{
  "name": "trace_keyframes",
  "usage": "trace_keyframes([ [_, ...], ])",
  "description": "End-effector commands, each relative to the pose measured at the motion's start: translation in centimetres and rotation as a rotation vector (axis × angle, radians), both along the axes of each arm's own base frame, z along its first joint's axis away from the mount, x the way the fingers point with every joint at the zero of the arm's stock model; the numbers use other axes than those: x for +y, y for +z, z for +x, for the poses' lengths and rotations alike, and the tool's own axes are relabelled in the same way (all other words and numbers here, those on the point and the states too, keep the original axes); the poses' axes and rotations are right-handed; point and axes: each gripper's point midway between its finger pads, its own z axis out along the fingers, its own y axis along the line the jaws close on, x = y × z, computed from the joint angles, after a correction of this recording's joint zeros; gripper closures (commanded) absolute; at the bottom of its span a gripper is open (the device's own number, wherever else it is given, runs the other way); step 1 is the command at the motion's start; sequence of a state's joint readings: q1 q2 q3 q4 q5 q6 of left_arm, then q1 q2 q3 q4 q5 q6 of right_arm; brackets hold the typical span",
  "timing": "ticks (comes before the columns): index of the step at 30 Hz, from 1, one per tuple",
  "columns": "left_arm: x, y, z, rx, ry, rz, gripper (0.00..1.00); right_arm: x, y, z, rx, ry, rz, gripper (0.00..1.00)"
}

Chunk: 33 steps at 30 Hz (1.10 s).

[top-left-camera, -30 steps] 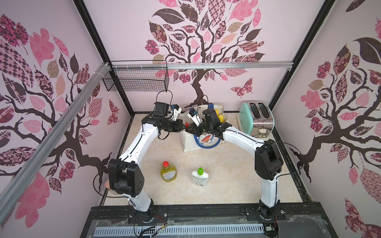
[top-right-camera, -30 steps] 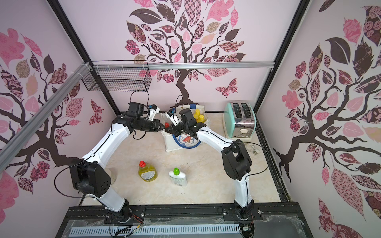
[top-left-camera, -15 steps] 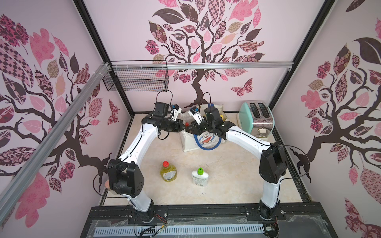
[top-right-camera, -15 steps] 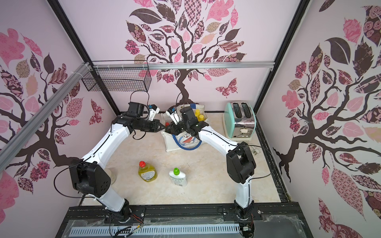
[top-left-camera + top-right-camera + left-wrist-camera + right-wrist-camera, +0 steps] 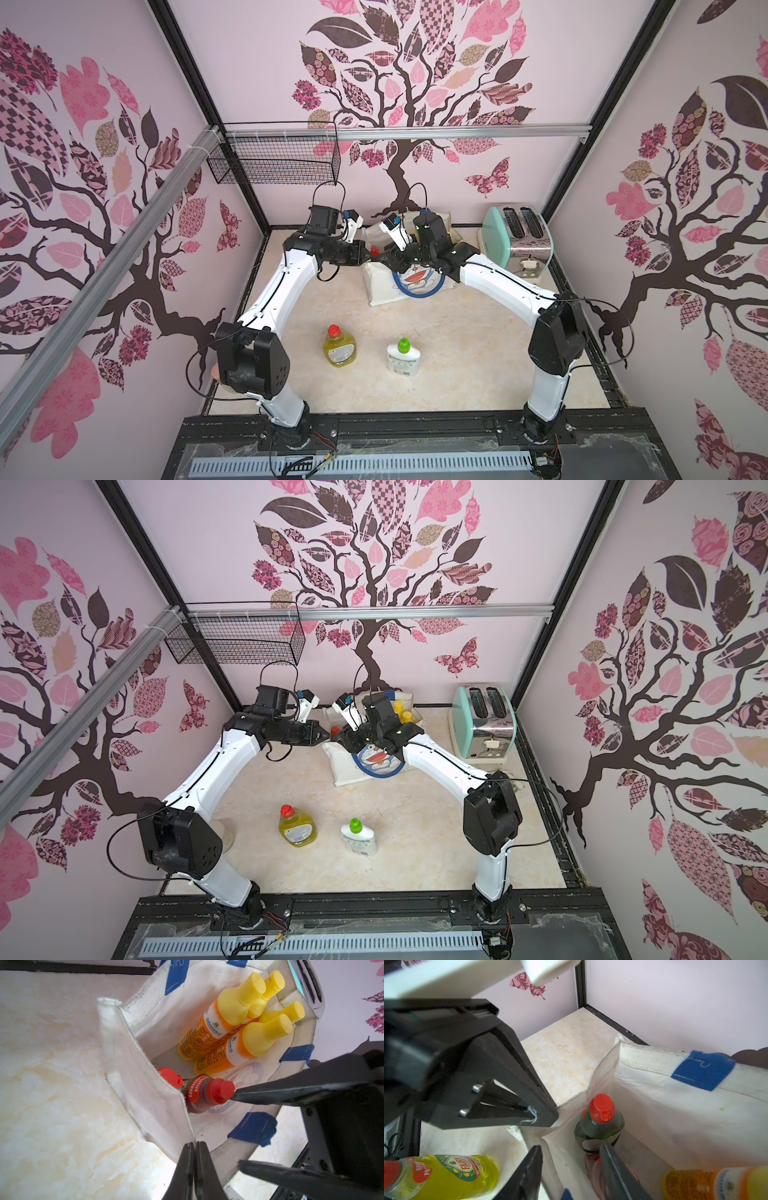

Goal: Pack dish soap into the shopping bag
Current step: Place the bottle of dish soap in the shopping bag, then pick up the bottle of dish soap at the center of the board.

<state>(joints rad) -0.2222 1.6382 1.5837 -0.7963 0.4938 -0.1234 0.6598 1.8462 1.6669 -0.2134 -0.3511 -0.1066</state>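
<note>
Pinching the shopping bag (image 5: 382, 286) rim with my left gripper (image 5: 195, 1144); my right gripper (image 5: 236, 1129) is spread wide astride its front wall. Bag sits at table 12 o'clock; the yellow-green bottle (image 5: 340, 351) and white bottle (image 5: 402, 358) stand at its 6 o'clock.

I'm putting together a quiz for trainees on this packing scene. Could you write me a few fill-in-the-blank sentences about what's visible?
1. The yellow-green bottle on the table has a ___ cap.
2. The white bottle beside it has a ___ cap.
3. The orange bottles inside the shopping bag have ___ caps.
4. The mint appliance near the bag is a ___.

Missing words: red, green, yellow, toaster.
</note>
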Motion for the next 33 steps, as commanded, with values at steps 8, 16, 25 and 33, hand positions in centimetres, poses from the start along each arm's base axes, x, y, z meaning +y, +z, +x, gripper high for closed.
trace_keyframes([
  [8,0.6,5.3,-0.4,-0.150,0.046,-0.040,0.72,-2.5,6.9,-2.9,-0.067,-0.032,0.058,0.40],
  [16,2.8,6.9,-1.0,-0.195,0.128,-0.030,0.61,-3.1,7.3,-6.9,-0.065,0.013,0.030,0.38],
  [25,8.6,9.3,-2.0,-0.264,0.299,-0.123,0.40,1.4,4.8,-15.6,-0.034,0.253,0.031,0.34],
  [33,9.6,9.6,-2.5,-0.283,0.339,-0.102,0.26,6.0,1.5,-20.6,-0.001,0.419,0.034,0.30],
])
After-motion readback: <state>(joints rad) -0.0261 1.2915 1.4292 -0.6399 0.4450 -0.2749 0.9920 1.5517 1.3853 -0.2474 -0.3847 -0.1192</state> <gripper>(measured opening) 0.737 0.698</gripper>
